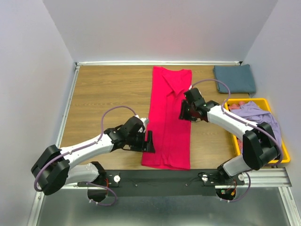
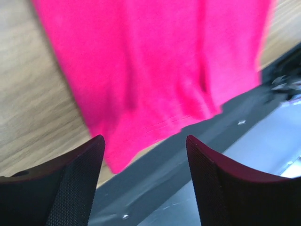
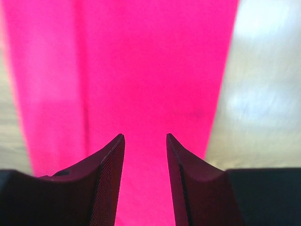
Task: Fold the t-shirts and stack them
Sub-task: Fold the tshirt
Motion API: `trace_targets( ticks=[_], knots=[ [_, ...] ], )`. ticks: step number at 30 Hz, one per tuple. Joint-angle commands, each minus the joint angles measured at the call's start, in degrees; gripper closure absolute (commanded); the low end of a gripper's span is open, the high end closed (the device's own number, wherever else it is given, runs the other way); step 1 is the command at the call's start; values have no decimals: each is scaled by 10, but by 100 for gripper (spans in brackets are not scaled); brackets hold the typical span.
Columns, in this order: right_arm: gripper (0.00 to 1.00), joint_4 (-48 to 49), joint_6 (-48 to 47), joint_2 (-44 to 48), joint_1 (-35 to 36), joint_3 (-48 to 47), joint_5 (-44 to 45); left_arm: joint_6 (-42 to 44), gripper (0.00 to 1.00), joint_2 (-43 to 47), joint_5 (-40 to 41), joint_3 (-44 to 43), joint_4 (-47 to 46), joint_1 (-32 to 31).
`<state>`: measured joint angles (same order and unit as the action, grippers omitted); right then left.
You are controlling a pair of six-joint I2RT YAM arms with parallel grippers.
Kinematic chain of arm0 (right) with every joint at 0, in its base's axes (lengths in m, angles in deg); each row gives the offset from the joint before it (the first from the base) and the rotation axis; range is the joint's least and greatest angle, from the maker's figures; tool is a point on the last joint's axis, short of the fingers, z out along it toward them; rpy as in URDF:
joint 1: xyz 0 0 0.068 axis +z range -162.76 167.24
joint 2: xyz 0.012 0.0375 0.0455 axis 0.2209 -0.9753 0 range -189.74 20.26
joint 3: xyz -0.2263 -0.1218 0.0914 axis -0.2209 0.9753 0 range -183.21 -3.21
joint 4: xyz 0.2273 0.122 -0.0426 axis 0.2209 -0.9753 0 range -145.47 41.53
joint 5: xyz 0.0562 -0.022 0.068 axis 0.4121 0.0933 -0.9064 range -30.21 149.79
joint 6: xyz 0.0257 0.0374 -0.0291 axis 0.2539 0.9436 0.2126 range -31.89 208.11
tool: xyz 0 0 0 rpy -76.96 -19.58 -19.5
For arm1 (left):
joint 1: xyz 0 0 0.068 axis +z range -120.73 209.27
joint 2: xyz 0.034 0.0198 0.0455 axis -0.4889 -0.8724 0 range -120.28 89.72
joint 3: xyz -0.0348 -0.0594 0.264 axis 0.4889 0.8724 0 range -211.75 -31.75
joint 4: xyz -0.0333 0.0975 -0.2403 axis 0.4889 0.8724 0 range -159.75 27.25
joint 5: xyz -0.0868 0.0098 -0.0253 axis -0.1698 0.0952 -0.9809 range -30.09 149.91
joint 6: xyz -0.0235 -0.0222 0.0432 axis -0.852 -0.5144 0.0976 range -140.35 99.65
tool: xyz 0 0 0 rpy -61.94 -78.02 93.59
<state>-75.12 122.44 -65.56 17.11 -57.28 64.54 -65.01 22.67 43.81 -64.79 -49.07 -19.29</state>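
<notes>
Abt a quarter thru, at a guess. Counting one done: blue-grey shirt [image 1: 235,78], folded flat at far right corner of table [image 1: 108,89]. Working on pink shirt [image 1: 169,117] now. Lies mid-table, already narrowed lengthwise into a long strip w/ fold lines near far end, not yet folded crosswise. Waiting in yellow bin [image 1: 247,100] at right: lavender shirt [image 1: 254,113] spilling over the side, plus a bit of another pinkish shirt [image 1: 236,106] beside it. Left to do, prob.: halve the strip end to end, put it on the blue-grey one, then repeat for both in bin.

Re pink strip: long axis near-to-far, roughly square to front edge. Collar end toward back wall, hem toward arm bases, reaching front edge of the wood.

Left gripper [image 1: 149,141] at strip's left edge near hem: fingers spread wide, nothing between. Right gripper [image 1: 184,113] at right edge, abt mid-length: fingers apart w/ narrower gap, cloth below, not pinched. No hold on cloth by either.
</notes>
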Motion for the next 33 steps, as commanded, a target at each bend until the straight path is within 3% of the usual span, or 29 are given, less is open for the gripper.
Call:
trace_targets(
  ticks=[1, 7, 11, 16, 25, 33],
  knots=[
    [51, 24, -58, -34, -7, -80, 68, -2, 21, 13, 30, -43, -21, 37],
    [51, 42, -106, -148, -60, -208, 34, 38, 20, -31, 44, -81, -35, 147],
    [51, 53, -133, -246, -105, -321, -12, 61, 20, -55, 69, -113, -28, 180],
    [51, 61, -112, -318, -162, -395, -70, 66, 20, -61, 122, -119, -35, 200],
    [54, 98, -6, -392, -199, -429, -124, 77, 20, -78, 119, -94, -69, 237],
    [57, 152, 72, -409, -200, -391, -150, 110, 20, -95, 117, -110, -53, 251]
  ],
)
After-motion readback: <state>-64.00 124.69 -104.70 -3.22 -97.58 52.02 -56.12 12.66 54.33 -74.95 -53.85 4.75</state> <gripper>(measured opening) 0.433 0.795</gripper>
